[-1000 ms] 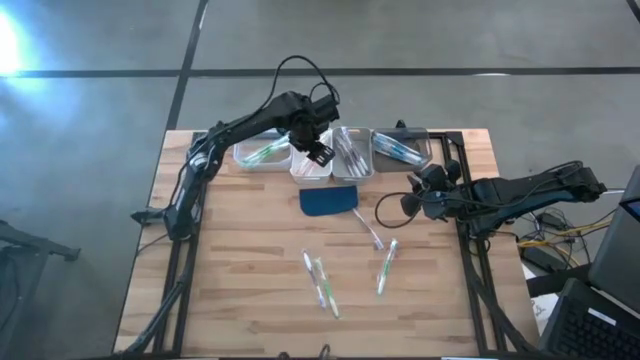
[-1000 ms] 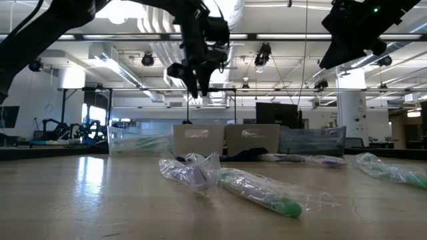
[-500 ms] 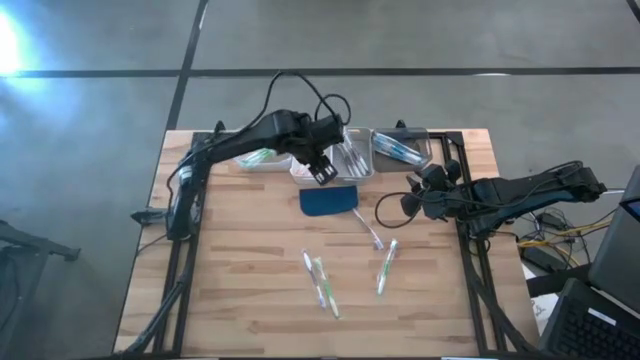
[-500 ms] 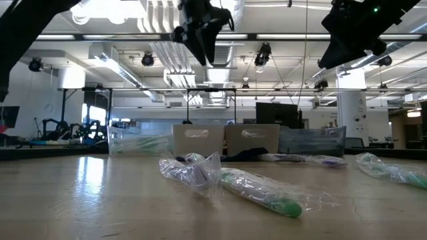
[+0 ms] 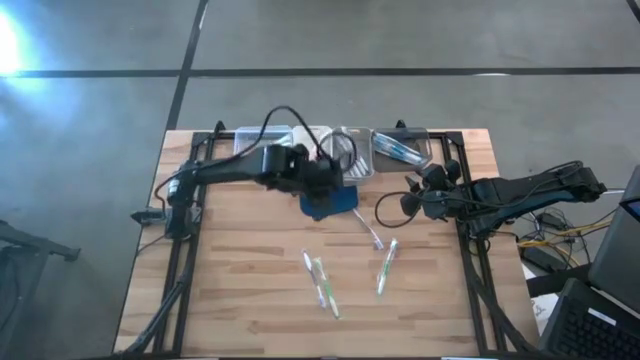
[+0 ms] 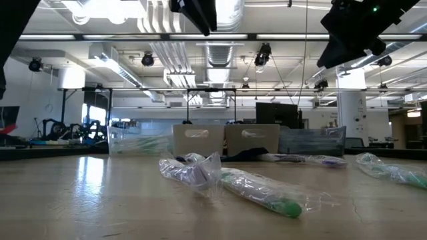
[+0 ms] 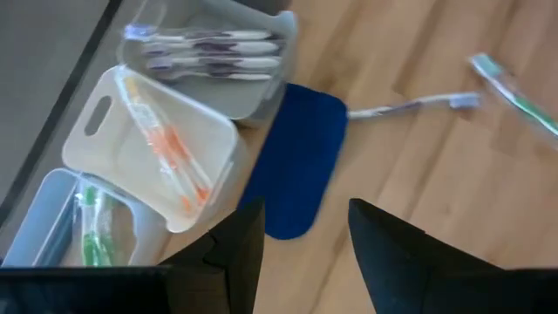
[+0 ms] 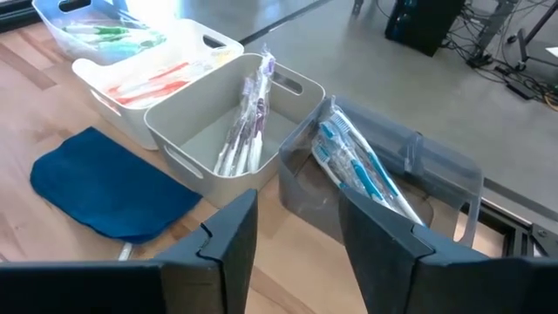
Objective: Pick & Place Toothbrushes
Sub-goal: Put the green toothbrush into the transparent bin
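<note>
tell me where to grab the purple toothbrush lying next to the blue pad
Grip the purple toothbrush at mid-handle, coming straight down from above. It lies flat on the wooden table, so only a top-down pinch across its thin handle fits. One end sits close to the blue pad; the middle seems to leave the fingers room. The left gripper, open, is probably nearest.
</note>
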Controlling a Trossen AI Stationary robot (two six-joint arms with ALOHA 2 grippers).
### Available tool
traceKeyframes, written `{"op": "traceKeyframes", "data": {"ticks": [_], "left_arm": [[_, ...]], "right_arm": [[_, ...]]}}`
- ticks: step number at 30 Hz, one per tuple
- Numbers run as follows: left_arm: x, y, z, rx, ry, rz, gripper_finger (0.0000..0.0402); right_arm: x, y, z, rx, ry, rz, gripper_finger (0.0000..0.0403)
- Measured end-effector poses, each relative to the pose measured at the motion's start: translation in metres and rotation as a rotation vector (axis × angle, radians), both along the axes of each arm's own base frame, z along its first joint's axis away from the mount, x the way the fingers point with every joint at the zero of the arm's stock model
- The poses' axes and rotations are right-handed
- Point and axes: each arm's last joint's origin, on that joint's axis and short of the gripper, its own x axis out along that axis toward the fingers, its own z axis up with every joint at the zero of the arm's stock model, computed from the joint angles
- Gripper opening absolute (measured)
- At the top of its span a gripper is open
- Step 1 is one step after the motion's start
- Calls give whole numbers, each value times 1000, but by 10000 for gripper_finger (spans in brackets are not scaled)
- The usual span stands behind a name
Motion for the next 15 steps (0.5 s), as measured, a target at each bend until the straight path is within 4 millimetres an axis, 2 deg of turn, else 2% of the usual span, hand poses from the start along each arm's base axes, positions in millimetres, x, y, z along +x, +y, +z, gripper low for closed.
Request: {"op": "traceKeyframes", "data": {"ticks": [8, 15], "left_arm": [[2, -48, -13, 30, 38, -114, 172], [0, -81, -31, 100, 77, -145, 172]], "right_arm": [[1, 0, 1, -14, -17, -12, 170], [1, 0, 2, -13, -25, -13, 181]]}}
